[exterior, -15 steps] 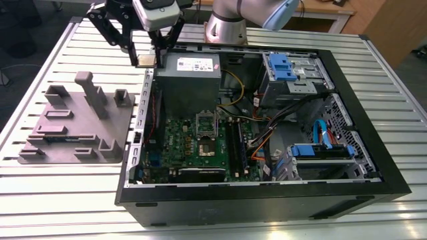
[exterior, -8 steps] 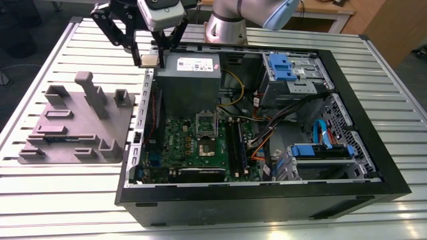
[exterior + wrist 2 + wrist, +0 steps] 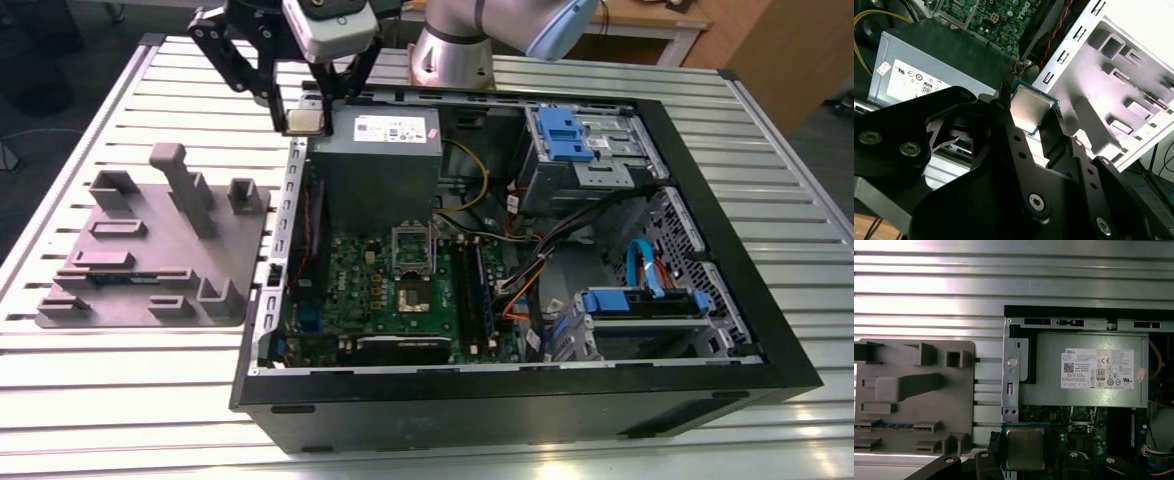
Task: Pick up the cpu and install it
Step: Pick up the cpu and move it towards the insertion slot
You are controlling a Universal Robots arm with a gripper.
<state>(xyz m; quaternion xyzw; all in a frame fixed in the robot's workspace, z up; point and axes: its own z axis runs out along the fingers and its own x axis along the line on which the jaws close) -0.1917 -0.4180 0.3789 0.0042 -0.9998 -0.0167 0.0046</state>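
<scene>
In the exterior view, your pincer [image 3: 306, 112] is pinching the cpu [image 3: 306, 123] by two opposite edges. It holds the chip in the air over the wall of the open computer case [image 3: 534, 395] on the exterior view's left, just beside the grey power supply [image 3: 380, 165]. The case lies on its side on the slatted metal tabletop [image 3: 120, 400]. The green motherboard [image 3: 360, 290] is exposed inside, and its cpu socket [image 3: 411, 292] is well apart from the chip. A grey moulded fixture [image 3: 147, 250] rests on the tabletop beside the case, on the exterior view's left.

In the second wrist view you get the grip close up. The black fingers [image 3: 1009, 130] press one on each side of the cpu [image 3: 1030, 111], whose silver top faces the camera inside a green rim. Beyond the pincer [image 3: 1029, 114] lie the power supply [image 3: 929, 60] with its white label, a corner of the motherboard [image 3: 989, 17] and the grey fixture [image 3: 1119, 100].

In the first wrist view the cpu [image 3: 1025, 447] sits square in the pincer [image 3: 1025, 452] — silver face toward you, clamped at both sides. It hangs above the case wall. The power supply [image 3: 1089, 370] lies just beyond it, and the fixture [image 3: 909, 390] is across the wall on the tabletop [image 3: 1004, 280].
</scene>
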